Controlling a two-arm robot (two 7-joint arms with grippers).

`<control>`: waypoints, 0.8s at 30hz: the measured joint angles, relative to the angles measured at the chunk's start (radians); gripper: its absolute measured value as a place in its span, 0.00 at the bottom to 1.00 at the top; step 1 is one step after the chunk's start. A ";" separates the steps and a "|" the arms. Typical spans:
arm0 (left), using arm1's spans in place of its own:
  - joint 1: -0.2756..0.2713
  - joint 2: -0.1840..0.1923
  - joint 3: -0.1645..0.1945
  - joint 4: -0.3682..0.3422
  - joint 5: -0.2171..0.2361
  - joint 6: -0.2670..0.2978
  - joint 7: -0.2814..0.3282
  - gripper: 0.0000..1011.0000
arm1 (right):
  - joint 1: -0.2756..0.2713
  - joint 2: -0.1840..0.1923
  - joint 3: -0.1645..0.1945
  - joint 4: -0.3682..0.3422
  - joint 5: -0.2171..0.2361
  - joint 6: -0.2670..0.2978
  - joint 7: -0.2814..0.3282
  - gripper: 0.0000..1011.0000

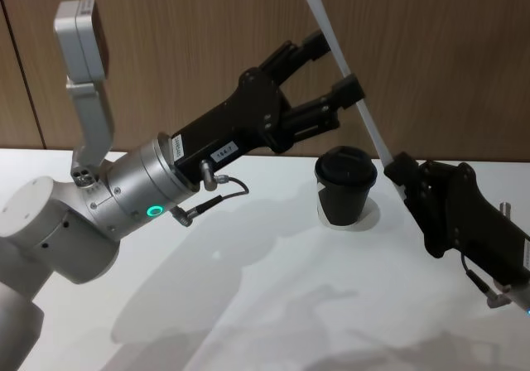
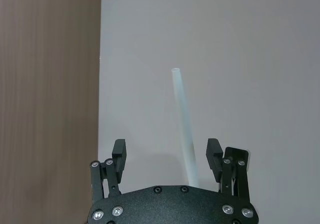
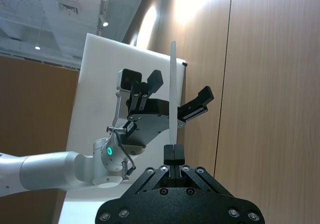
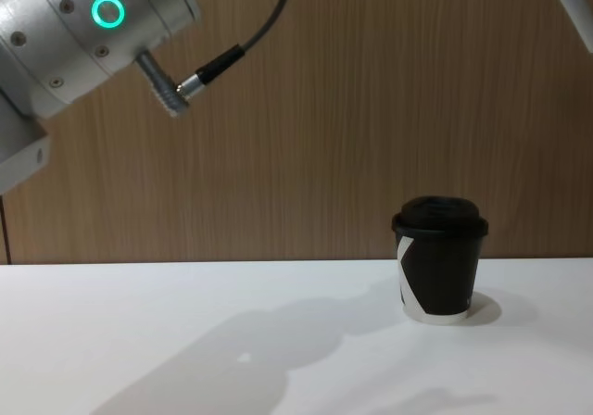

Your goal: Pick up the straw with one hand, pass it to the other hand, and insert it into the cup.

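Note:
The white straw [image 1: 370, 122] slants up above the table, its lower end pinched in my right gripper [image 1: 402, 174], which is shut on it. In the right wrist view the straw [image 3: 173, 84] rises straight out of the closed fingers [image 3: 173, 151]. My left gripper [image 1: 335, 65], with silver wrist and green ring, is open, its fingers on either side of the straw's upper half. In the left wrist view the straw [image 2: 182, 119] runs between the spread fingers [image 2: 119, 151] without touching them. The black lidded cup [image 1: 345, 189] stands upright on the table below both grippers, also seen from the chest [image 4: 440, 267].
The white table [image 1: 248, 305] stretches out in front of the cup and to its left. A wood-panelled wall [image 1: 182, 48] stands right behind. The left arm's silver wrist [image 4: 93, 26] hangs high at the chest view's upper left.

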State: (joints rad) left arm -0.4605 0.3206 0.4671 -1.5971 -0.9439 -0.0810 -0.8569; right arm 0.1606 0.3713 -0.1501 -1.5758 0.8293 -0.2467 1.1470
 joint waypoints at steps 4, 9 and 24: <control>-0.007 -0.002 0.009 0.006 -0.005 -0.002 -0.012 0.99 | 0.000 0.000 0.000 0.000 0.000 0.000 0.000 0.00; -0.014 -0.004 0.021 0.012 -0.011 -0.007 -0.033 0.99 | 0.000 0.000 0.000 0.000 0.000 0.000 0.000 0.00; -0.024 -0.005 0.037 0.019 -0.019 -0.015 -0.061 0.82 | 0.000 0.000 0.000 0.000 0.000 0.000 0.000 0.00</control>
State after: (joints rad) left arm -0.4843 0.3156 0.5041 -1.5784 -0.9625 -0.0956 -0.9182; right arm 0.1605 0.3712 -0.1501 -1.5758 0.8292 -0.2467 1.1470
